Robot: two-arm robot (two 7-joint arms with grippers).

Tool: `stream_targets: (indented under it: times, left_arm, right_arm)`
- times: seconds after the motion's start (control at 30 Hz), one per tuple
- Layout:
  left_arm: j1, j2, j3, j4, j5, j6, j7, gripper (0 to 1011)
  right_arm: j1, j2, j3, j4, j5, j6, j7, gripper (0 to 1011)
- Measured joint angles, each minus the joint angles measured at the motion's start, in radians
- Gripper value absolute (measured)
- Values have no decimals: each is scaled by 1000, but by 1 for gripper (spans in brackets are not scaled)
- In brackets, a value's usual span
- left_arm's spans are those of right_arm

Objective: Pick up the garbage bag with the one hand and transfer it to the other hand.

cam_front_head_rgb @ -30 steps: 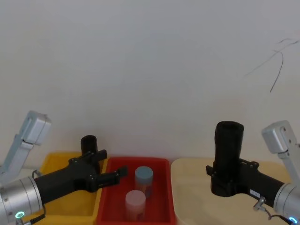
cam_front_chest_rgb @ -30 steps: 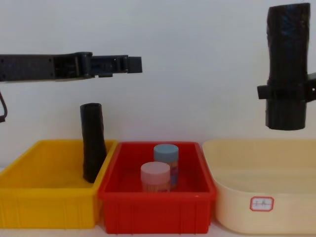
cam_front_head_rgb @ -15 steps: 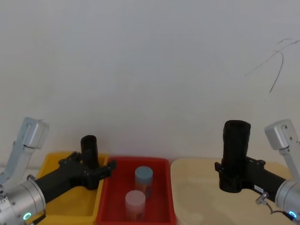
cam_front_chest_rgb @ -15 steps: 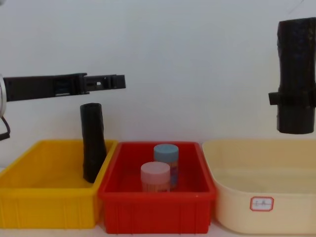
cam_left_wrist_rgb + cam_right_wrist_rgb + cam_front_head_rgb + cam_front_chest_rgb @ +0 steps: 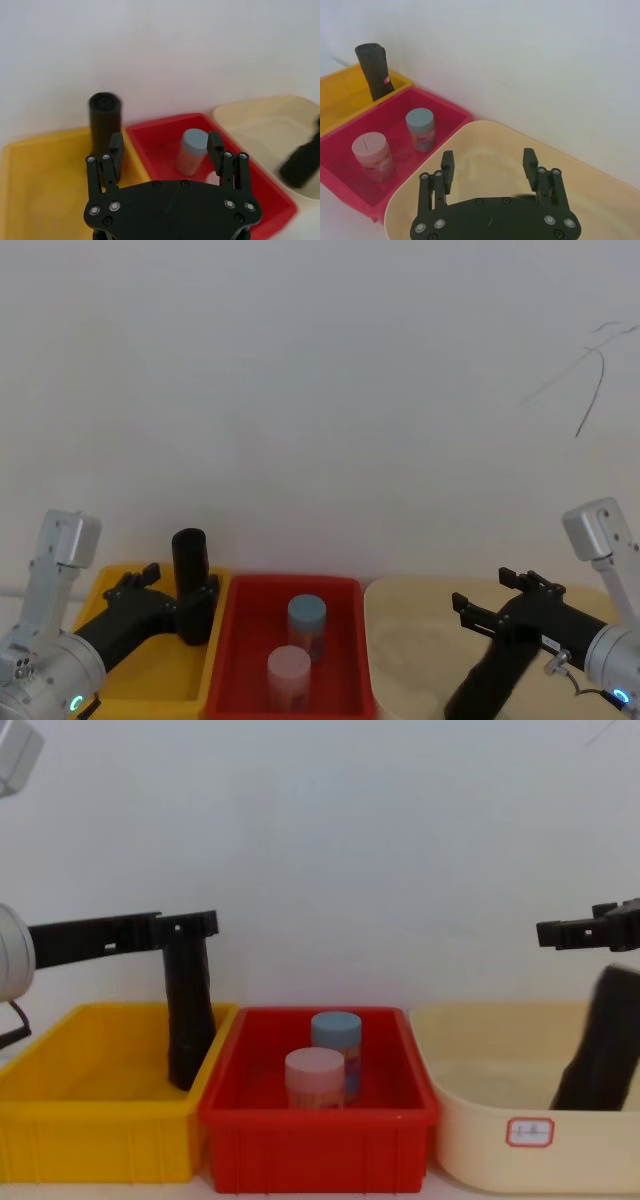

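The red bin (image 5: 318, 1145) is smooth plastic; the garbage bag (image 5: 600, 1045) looks matt.

The left arm (image 5: 45, 672) comes in low from its own side and reaches forward, forearm nearly level. At its end the left gripper (image 5: 178, 585) points ahead with its jaws wide apart, and the two long black fingers (image 5: 116, 146) run straight and parallel. The right arm (image 5: 612, 660) reaches in from the other side in much the same way. The right gripper (image 5: 490, 592) is held level, its fingers (image 5: 530, 159) spread with a broad gap between them.
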Motion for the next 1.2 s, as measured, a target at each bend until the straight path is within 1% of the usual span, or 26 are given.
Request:
stream_targets:
  times: [0.03,0.07,0.1,0.2,0.23,0.27,0.47,0.8,1.0,1.13,1.2]
  left_arm:
    - [-1,-12,-1,12,8,-5,20,1002]
    - [-1,-15,-1,16,12,-8,29,1002]
    - [-2,-22,-2,23,18,-12,42,1002]
    - [-6,-42,-4,47,33,-22,77,1002]
    - [-9,-52,-5,61,41,-28,93,1002]
    - [-9,-52,-5,61,41,-28,93,1002]
    - [-16,-82,-9,99,63,-44,142,1002]
    - [-20,-103,-12,127,80,-56,178,1002]
    - [-22,-110,-13,136,86,-60,190,1002]
    - [-23,-114,-13,141,89,-62,196,1002]
    - [-23,-115,-14,143,90,-63,199,1002]
  right_arm:
    - [1,0,0,1,0,0,0,832]
    - [2,-1,0,4,-1,-1,1,852]
    - [2,-1,0,5,-1,-1,2,901]
    - [4,-3,-1,9,-2,-1,3,976]
    - [4,-3,-1,10,-2,-1,3,989]
    - [4,-3,-1,11,-2,-2,3,1001]
    - [6,-5,-1,16,-3,-2,4,1001]
    - [9,-6,-6,18,-8,-3,13,1001]
    - [27,-3,-31,17,-24,8,40,1001]
    - [53,-6,-62,27,-42,35,63,1001]
    - [60,-8,-70,31,-48,43,69,1001]
